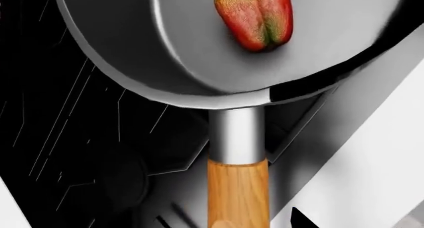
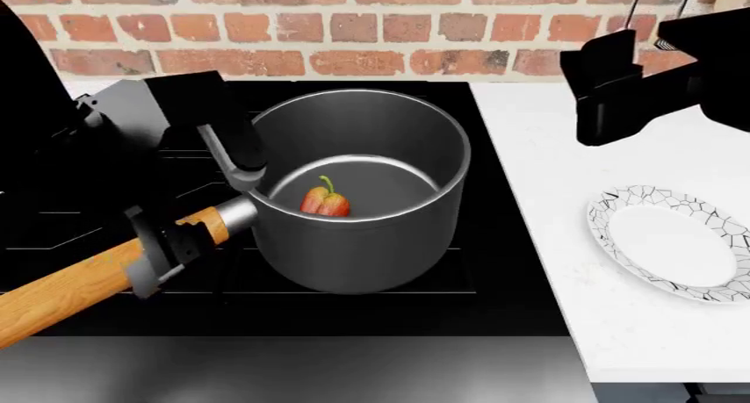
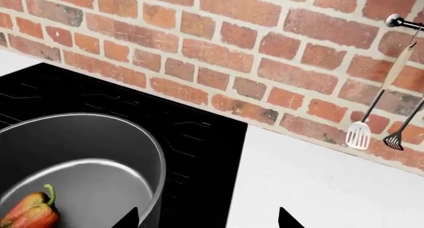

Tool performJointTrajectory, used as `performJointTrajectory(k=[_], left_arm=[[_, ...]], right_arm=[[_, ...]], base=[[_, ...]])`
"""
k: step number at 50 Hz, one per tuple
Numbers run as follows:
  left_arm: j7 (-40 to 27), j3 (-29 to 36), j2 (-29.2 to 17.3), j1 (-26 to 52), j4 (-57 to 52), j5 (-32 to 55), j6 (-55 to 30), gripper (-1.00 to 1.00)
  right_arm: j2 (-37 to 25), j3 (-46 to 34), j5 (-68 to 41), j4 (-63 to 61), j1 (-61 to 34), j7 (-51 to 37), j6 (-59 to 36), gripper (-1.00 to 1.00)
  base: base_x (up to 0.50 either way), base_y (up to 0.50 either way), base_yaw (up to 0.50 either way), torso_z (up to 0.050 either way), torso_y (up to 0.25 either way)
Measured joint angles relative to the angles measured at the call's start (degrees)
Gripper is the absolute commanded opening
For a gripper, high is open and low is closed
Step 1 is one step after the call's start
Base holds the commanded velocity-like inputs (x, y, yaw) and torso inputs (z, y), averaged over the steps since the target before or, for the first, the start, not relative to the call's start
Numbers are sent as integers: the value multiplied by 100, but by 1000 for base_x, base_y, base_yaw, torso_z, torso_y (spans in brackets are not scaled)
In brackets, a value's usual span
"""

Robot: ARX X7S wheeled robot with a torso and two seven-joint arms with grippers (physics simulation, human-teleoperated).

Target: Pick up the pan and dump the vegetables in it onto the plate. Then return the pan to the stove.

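Left gripper (image 2: 193,236) open around pan (image 2: 357,192) handle over stove (image 2: 70,192); pepper (image 2: 325,201) inside. Right gripper (image 2: 621,87) raised, spread wide, empty. Plate (image 2: 674,245) bare.

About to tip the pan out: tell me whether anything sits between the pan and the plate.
Nothing visible blocks the way. The pan sits on the stove, the plate lies on the white counter beside it, and the surface between them is bare. The right gripper hangs above the counter, behind the plate, off the direct line.
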State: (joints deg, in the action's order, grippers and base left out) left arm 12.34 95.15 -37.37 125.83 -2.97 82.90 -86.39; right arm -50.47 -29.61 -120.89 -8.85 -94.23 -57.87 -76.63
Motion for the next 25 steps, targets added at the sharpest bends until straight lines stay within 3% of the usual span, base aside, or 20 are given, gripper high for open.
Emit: performJointTrajectory(k=[22, 23, 25], left_arm=[[-42, 274, -1, -554, 264, 215, 240, 100], [-68, 281, -6, -575, 266, 253, 235, -100], [-152, 293, -19, -614, 272, 358, 212, -100]], right_arm=[[-18, -42, 80, 8, -32, 113, 42, 100], [-19, -45, 81, 6, -33, 115, 45, 100], [-23, -49, 82, 1, -35, 120, 52, 100]], base=[[0, 0, 0, 0, 0], [0, 0, 0, 0, 0], [0, 0, 0, 0, 0]])
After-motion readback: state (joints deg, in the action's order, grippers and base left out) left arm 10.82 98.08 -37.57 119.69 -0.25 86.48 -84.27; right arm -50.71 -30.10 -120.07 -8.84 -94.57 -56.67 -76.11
